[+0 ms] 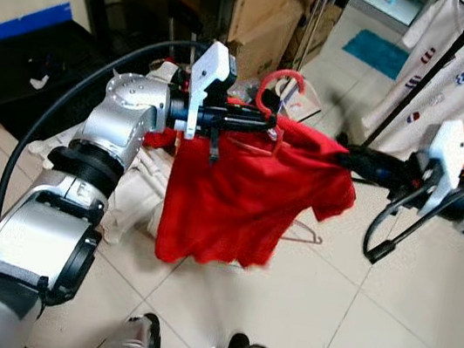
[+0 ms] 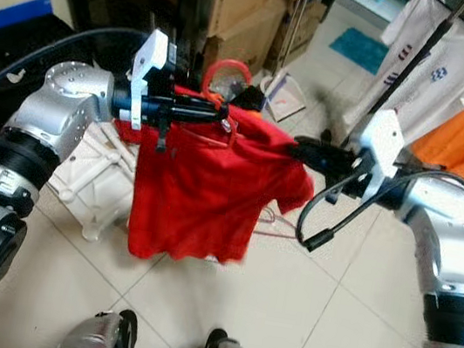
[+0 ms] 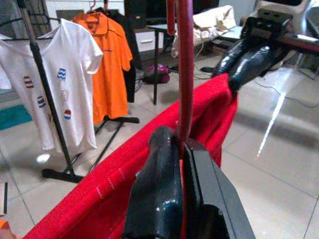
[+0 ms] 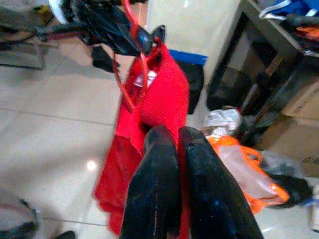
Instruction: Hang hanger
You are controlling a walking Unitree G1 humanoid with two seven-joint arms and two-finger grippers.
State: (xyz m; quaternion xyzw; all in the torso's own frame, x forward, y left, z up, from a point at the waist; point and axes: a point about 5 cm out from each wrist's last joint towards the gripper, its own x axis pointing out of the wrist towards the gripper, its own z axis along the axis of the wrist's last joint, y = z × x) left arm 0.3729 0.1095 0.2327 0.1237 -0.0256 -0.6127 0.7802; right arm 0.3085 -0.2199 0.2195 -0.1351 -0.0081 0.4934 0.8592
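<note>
Red hanger (image 1: 279,84), hook upright, carrying a draped red shirt (image 1: 238,193), held above the tiled floor (image 1: 308,310).

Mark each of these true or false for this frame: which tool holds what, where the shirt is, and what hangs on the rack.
1. The left tool is shut on the red hanger. True.
2. The red shirt lies flat on the floor. False: it hangs in the air between the two tools.
3. The right tool pinches the shirt's far end. True.
4. A white shirt and an orange shirt hang on the rack. True.
5. The hanger's hook is already over the rack's bar. False: the hook is free, away from the rack, and points up beside the left tool.
</note>
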